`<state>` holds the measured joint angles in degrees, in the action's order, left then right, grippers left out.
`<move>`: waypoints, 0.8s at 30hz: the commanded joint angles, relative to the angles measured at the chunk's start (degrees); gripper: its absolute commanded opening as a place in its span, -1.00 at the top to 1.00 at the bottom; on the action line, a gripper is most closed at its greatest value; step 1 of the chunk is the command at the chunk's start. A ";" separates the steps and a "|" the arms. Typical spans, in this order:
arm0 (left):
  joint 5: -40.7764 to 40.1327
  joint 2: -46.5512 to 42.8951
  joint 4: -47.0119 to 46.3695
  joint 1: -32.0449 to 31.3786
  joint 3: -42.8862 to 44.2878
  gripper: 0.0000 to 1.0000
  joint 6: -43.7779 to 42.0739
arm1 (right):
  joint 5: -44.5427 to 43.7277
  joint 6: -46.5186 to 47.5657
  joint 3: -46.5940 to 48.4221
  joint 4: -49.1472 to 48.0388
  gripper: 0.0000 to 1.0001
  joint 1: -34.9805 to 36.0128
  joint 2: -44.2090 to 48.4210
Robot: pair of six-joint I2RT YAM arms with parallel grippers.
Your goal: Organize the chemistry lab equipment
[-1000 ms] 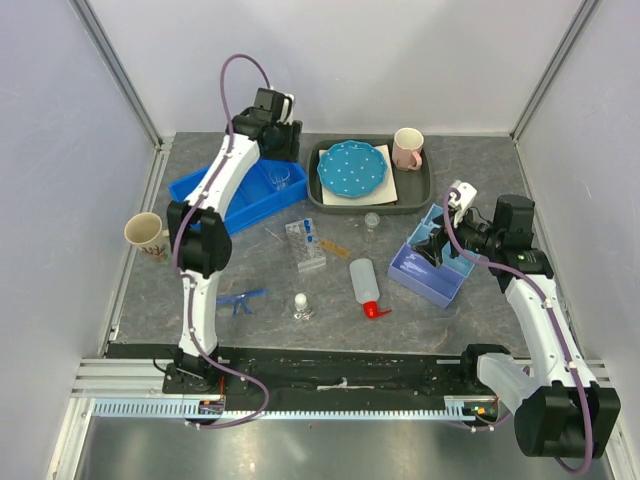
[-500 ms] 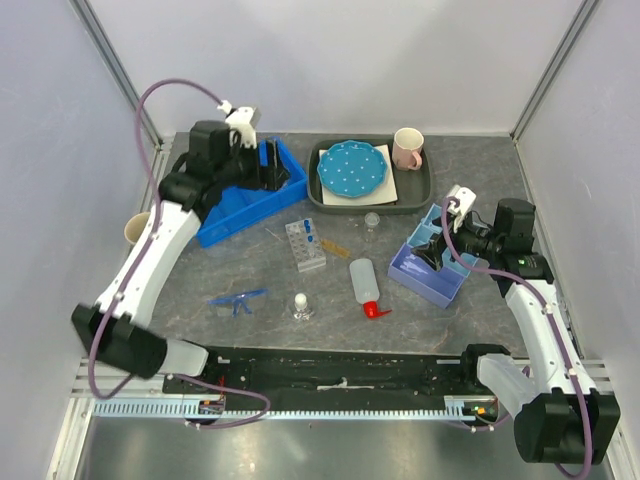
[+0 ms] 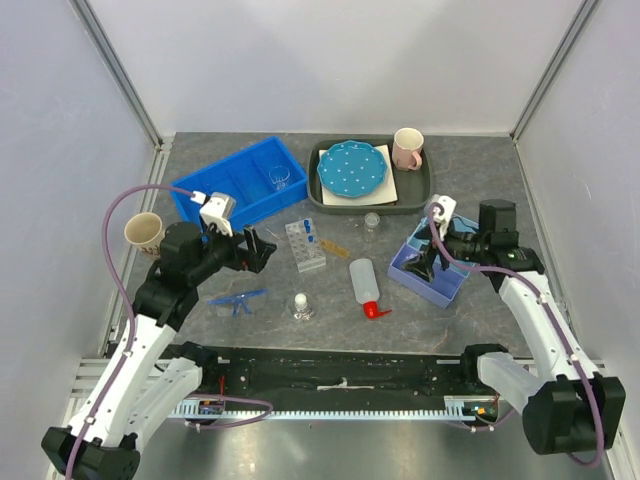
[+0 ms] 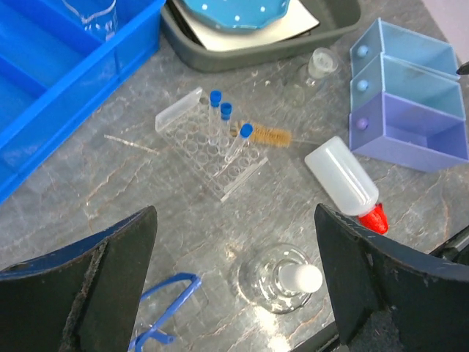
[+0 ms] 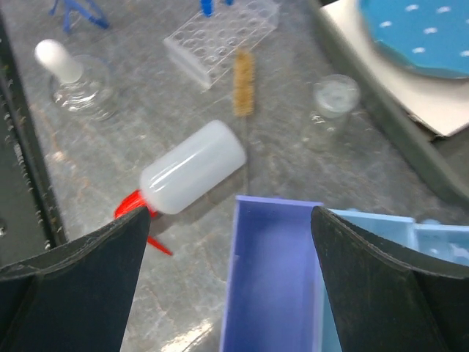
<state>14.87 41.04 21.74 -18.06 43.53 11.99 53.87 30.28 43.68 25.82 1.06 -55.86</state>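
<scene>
- Hovering wide open and empty, left claw [image 3: 260, 250] sits above the flask [image 4: 282, 282] and safety glasses [image 4: 165, 304], bottom of its wrist view.
- Off-centre pinch could skid or tip that glass.
- Right claw [image 5: 227, 220] gapes empty over purple bin [image 5: 267, 279]; the squeeze bottle [image 5: 192, 167] lying mid-frame may roll.

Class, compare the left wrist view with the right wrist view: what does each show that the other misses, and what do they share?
Left wrist only: the left gripper, and the blue bin holding a beaker. Right wrist only: just the right gripper. Both: squeeze bottle, test-tube rack, stoppered flask, brush, purple box, dotted plate.
</scene>
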 commanded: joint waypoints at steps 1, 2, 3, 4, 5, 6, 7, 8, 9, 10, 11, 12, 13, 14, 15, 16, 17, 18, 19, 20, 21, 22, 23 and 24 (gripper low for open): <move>-2.39 -3.50 -3.19 0.22 -3.36 -0.89 1.37 | -4.00 4.17 7.02 6.68 -0.96 7.01 -2.93; -3.00 -4.12 -2.67 0.31 -3.54 -0.89 1.46 | -5.42 4.26 8.34 9.31 -0.96 10.07 -3.55; -3.62 -4.21 -2.14 0.22 -2.93 -0.89 1.46 | -7.00 3.91 10.87 10.55 -0.96 11.58 -4.86; -4.84 -4.38 -2.05 0.22 -2.75 -0.89 1.37 | -8.33 3.56 12.03 11.61 -0.96 13.16 -5.57; -5.72 -4.56 -2.05 0.22 -2.75 -0.89 1.46 | -12.43 2.77 13.09 12.75 -0.96 17.18 -6.28; -6.69 -4.82 -2.05 0.22 -2.83 -0.89 1.72 | -14.73 1.55 14.75 12.85 -0.96 19.40 -7.85; -8.27 -5.00 -1.96 0.31 -2.75 -0.89 1.90 | -16.76 -0.47 15.46 13.02 -0.96 21.68 -8.74; -8.98 -5.09 -1.79 0.31 -2.66 -0.89 2.33 | -21.21 -1.97 15.99 13.20 -0.96 25.97 -9.79; -9.51 -5.35 -1.61 0.31 -2.75 -0.89 2.69 | -23.09 -3.37 16.95 12.85 -0.96 28.01 -11.97; -10.21 -5.70 -1.61 0.22 -2.83 -0.89 3.04 | -24.67 -6.43 17.22 12.06 -0.96 30.82 -13.04; -10.56 -5.88 -1.52 0.31 -3.01 -0.89 4.00 | -25.64 -7.94 17.49 11.36 -0.96 31.45 -14.09; -11.09 -6.23 -1.61 0.31 -3.53 -0.89 4.53 | -26.44 -9.79 17.49 10.22 -0.96 31.89 -15.85; -11.09 -7.10 -1.70 0.22 -3.89 -0.89 5.06 | -27.40 -13.89 17.75 8.04 -0.96 32.59 -16.73; -11.09 -7.46 -1.61 0.22 -4.15 -0.89 5.41 | -28.80 -16.02 17.93 6.97 -0.96 33.04 -17.44; -12.05 -7.90 -0.74 0.31 -4.07 -0.89 5.50 | -32.47 -18.57 18.45 6.09 -0.96 33.65 -18.92; -12.84 -8.68 -0.56 0.22 -4.07 -0.89 5.50 | -34.42 -23.64 18.63 3.99 -0.96 34.79 -19.64; -13.64 -9.21 -0.56 0.22 -4.33 -0.89 5.68 | -36.44 -26.74 18.72 3.10 -0.96 35.32 -20.34; -14.69 -9.66 -0.73 0.22 -4.33 -0.89 5.68 | -40.81 -29.90 18.37 1.79 -0.96 35.85 -21.56; -14.78 -9.92 -0.82 0.22 -4.42 -0.89 5.68 | -43.29 -33.15 18.11 -0.05 -0.96 36.99 -22.19; -14.70 -10.01 -0.82 0.31 -4.33 -0.89 5.68 | -44.80 -37.62 17.85 -0.42 -0.96 37.61 -22.97; -14.70 -10.10 -0.82 0.22 -4.33 -0.89 5.68 | -48.56 -39.32 17.67 -0.68 -0.96 38.31 -24.55; -14.70 -10.01 -0.64 0.31 -4.33 -0.89 5.59 | -49.90 -40.73 17.67 -1.12 -0.96 39.27 -25.35; -14.78 -10.01 -0.73 0.31 -4.24 -0.89 5.59 | -50.96 -42.31 17.58 -1.30 -0.96 39.54 -26.57; -14.79 -10.01 -0.73 0.31 -4.24 -0.89 5.68 | -53.14 -43.19 17.49 -2.09 -0.96 39.98 -27.02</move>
<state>1.93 31.11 22.31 -18.06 39.27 15.86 12.47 -0.71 59.61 28.67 39.16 -80.27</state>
